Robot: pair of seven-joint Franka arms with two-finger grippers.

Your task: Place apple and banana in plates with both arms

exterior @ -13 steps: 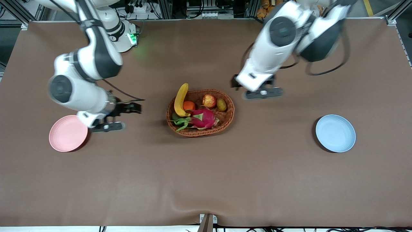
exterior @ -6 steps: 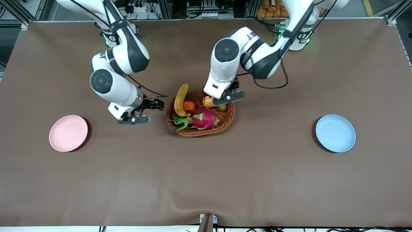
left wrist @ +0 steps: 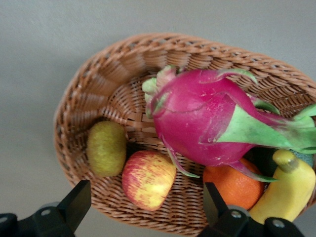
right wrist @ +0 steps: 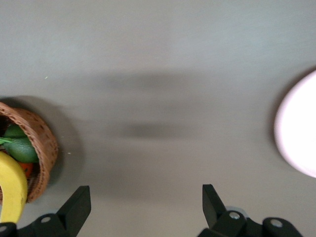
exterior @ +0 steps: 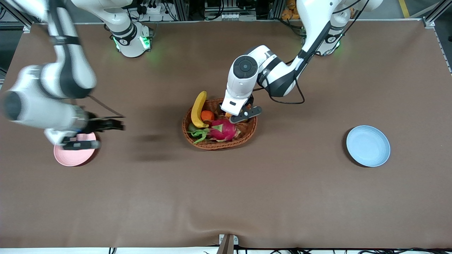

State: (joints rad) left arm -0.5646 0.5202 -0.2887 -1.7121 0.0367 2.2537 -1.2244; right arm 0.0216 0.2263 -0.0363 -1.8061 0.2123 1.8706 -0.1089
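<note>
Left gripper (exterior: 243, 114) sits over the basket (exterior: 247, 132), fingers (left wrist: 74, 205) spread wide with nothing between them, the apple (left wrist: 148, 178) right below the gap. It's red, streaked yellow, lying against the basket wall between a kiwi (left wrist: 106, 148) and an orange (left wrist: 234, 182), a dragon fruit (left wrist: 202, 118) crowding it. The banana (exterior: 198, 108) leans over the rim toward the right arm's end, yellow, dark-tipped. Right gripper (exterior: 79, 144) hangs between the basket and the pink plate (exterior: 70, 158), wide apart, empty. The blue plate (exterior: 368, 145) lies bare, with open brown table (exterior: 226, 197) all round.
</note>
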